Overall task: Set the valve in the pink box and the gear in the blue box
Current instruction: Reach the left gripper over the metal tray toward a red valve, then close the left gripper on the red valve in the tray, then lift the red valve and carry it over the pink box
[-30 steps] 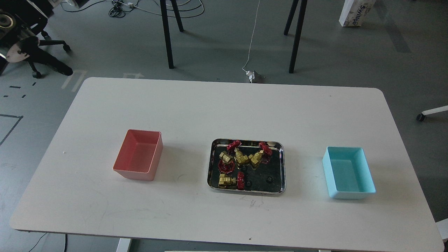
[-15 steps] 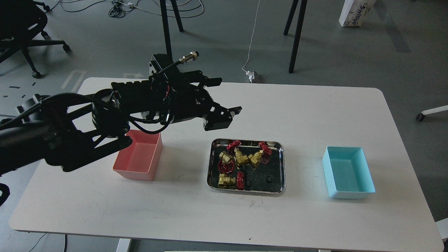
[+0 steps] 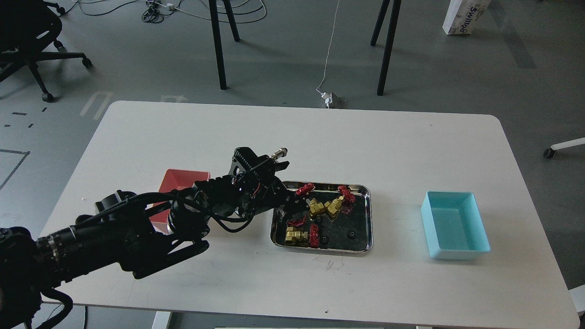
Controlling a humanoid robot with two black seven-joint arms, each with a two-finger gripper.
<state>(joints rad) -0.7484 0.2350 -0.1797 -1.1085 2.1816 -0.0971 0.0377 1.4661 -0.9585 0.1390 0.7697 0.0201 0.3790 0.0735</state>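
The steel tray holds several brass valves with red handwheels: one at the front left, one in the middle, one to the right. Small black gears lie at the tray's front and front right. My left gripper is above the tray's left part, over the leftmost valve, of which only a red handwheel edge shows. Its fingers are dark and cannot be told apart. The pink box is left of the tray, mostly hidden behind my arm. The blue box stands at the right, empty.
The white table carries only the two boxes and the tray. My left arm crosses the table's front left and covers the pink box's near side. Black table legs and cables are on the floor behind.
My left arm has dropped from high above the table down to above the left part of the tray, and its gripper now covers the leftmost valve. The valves and boxes stand as before.
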